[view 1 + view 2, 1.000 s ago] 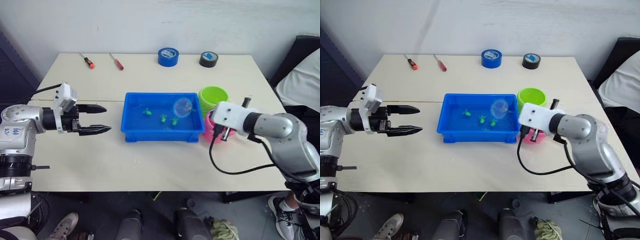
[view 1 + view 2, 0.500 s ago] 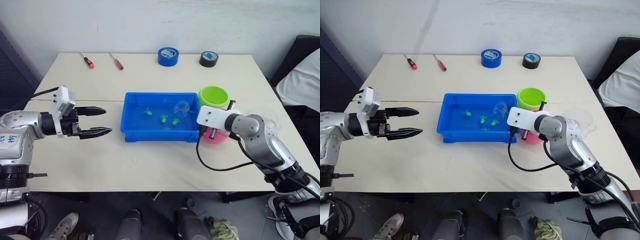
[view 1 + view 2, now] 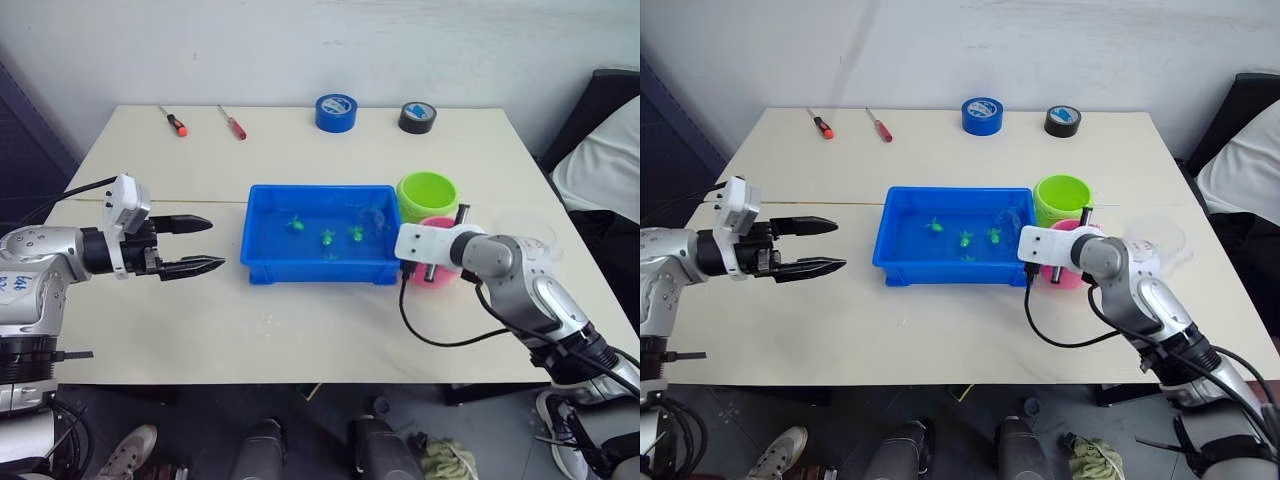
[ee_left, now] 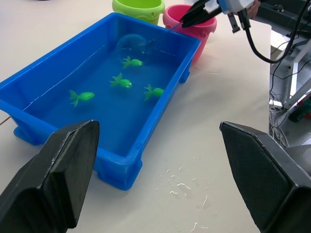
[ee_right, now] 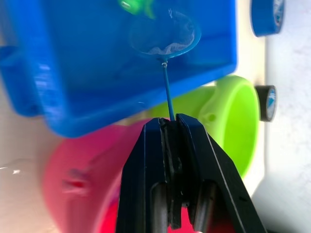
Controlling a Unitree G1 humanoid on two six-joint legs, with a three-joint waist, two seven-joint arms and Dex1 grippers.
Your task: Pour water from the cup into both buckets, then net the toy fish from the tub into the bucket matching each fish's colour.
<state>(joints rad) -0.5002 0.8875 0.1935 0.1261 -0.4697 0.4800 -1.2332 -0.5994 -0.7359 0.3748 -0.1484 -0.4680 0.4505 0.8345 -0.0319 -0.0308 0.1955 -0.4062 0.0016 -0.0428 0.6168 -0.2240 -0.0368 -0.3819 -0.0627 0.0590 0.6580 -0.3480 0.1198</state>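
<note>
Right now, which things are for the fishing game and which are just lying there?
For the game: tub, green fish, net in the right hand, green bucket, pink bucket, cup.
Lying about: two screwdrivers, blue tape, black tape.

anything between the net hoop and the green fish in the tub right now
Nothing visible does. The right pincer grips the net by its handle, with the hoop down inside the tub near its bucket-side end. The nearest green fish lies just beside the hoop, only water between them.
</note>
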